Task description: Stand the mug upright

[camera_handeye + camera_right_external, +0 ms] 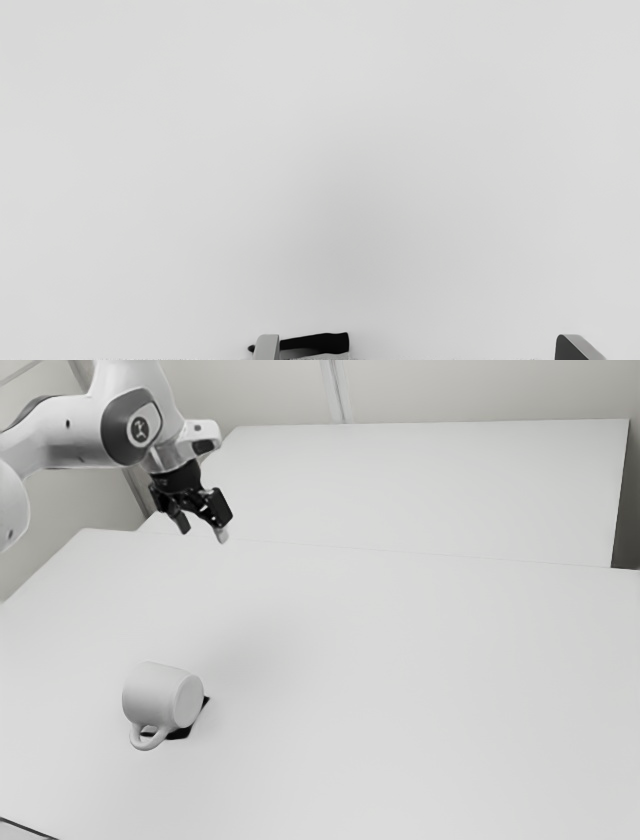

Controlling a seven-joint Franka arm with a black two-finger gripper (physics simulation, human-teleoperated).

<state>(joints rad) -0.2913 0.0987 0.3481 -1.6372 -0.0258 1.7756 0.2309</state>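
Observation:
High above the table, near the exterior view's upper left, hangs the gripper, its two fingers apart with nothing held. In the wrist view the gripper has its fingertips spread wide at the bottom edge. The white mug lies tipped on its side in the exterior view's lower left, well below the gripper. Its round base faces the exterior view's right, and its handle points down toward the near side. The mug's mouth is turned away and hidden.
A black patch shows under and beside the mug; in the wrist view a black patch appears near one fingertip. The white table extends widely, with another white surface behind it.

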